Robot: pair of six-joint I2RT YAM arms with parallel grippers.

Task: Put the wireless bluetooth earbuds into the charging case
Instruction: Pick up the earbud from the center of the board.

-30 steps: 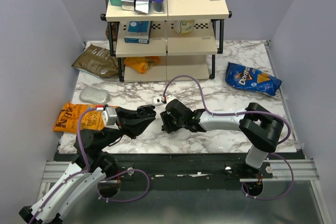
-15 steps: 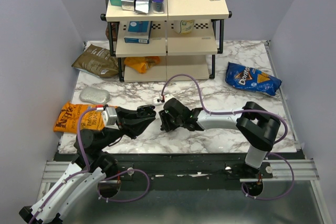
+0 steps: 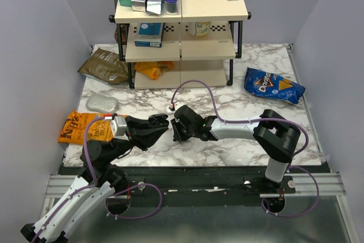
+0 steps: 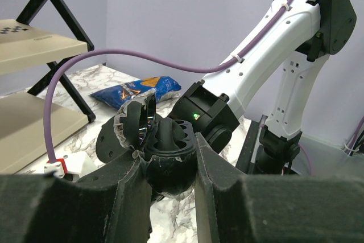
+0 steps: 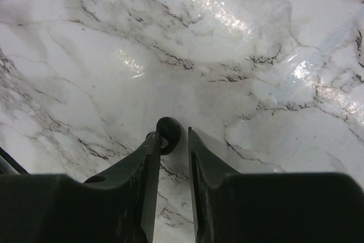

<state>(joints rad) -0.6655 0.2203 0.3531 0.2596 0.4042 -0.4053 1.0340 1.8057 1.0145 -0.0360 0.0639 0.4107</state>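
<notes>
Left wrist view: L claw (image 4: 169,166) pinches the case (image 4: 170,140), held up off the tabletop. The lid (image 4: 135,122) is flipped up and the wells face the R arm. The wells are too dark to tell if a bud already sits inside.

Right wrist view: R claw (image 5: 172,136) stands narrow round one bud (image 5: 169,131) at its tips, over bare marble. The bud touches one finger and a sliver of gap shows at the other, so can't tell if it's truly pinched. The 2nd bud isn't seen anywhere.

Judged progress: case open & presented, one bud at the claw, none shown seated. Left to do: bring the bud to the case, seat it, then the other.

Top view: claws sit near each other mid-tabletop (image 3: 239,106), which is glossy white marble w/ grey veins. Shelf rack (image 3: 182,32) w/ boxes at the back. Blue chip bag (image 3: 273,85) on the right; orange bag (image 3: 77,127) & silver pouch (image 3: 102,103) on the left. Pale walls on three sides.
</notes>
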